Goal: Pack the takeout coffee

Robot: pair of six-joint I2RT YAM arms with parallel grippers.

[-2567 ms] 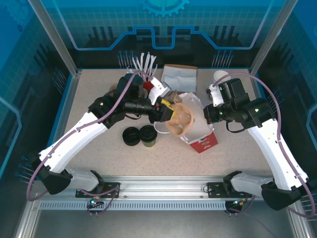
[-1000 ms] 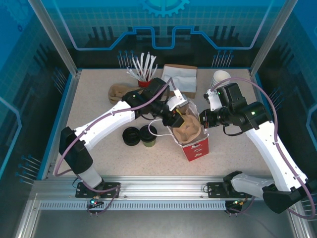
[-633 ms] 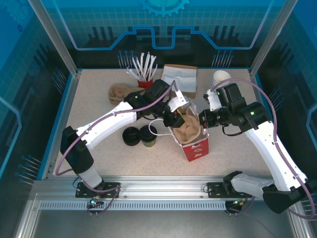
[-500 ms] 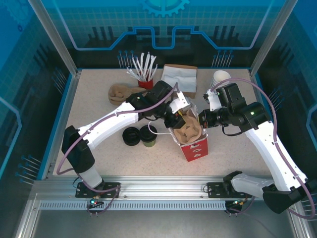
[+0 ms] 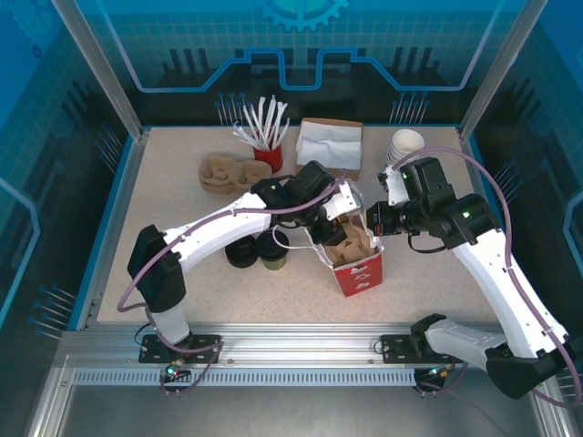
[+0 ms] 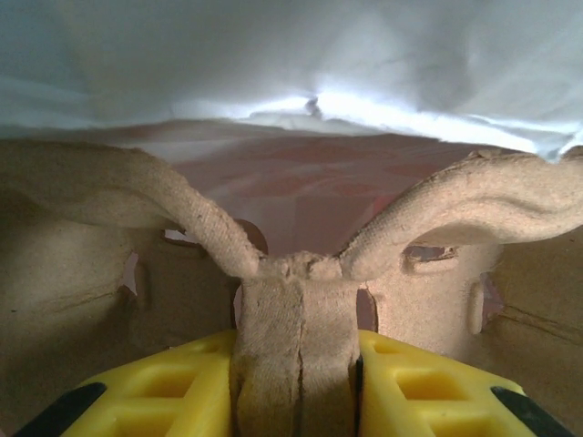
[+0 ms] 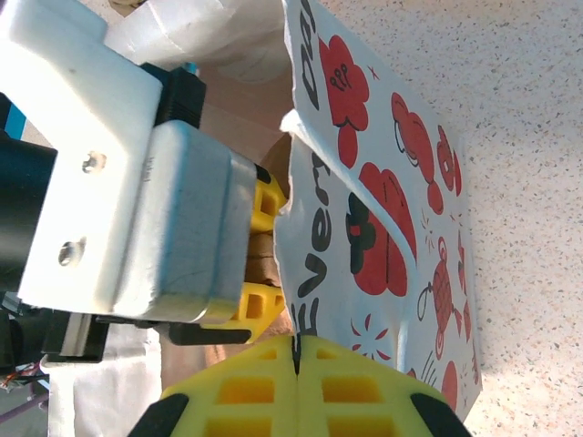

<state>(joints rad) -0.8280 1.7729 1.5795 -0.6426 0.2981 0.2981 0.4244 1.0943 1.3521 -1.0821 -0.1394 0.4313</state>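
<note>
The takeout coffee (image 5: 273,253), an olive-green cup with a black lid, stands on the table left of the white and red paper bag (image 5: 362,270). My left gripper (image 5: 332,231) reaches into the bag's mouth, shut on the middle ridge of a brown pulp cup carrier (image 6: 291,337); its yellow fingers (image 6: 164,391) press on both sides of the ridge. The white bag wall rises behind the carrier. My right gripper (image 7: 296,364) is shut on the bag's rim (image 7: 305,228) and holds the bag (image 7: 392,209) open. The left gripper (image 7: 260,255) shows just beyond that rim.
A low stack of black lids (image 5: 241,252) sits beside the coffee. At the back are more pulp carriers (image 5: 223,173), a red cup of white utensils (image 5: 267,157), a napkin box (image 5: 330,146) and stacked white cups (image 5: 407,144). The left arm spans the table's middle.
My left arm has pushed right and down, carrying the cup carrier deeper into the bag. The right gripper has kept its hold on the rim; the bag stands more upright.
</note>
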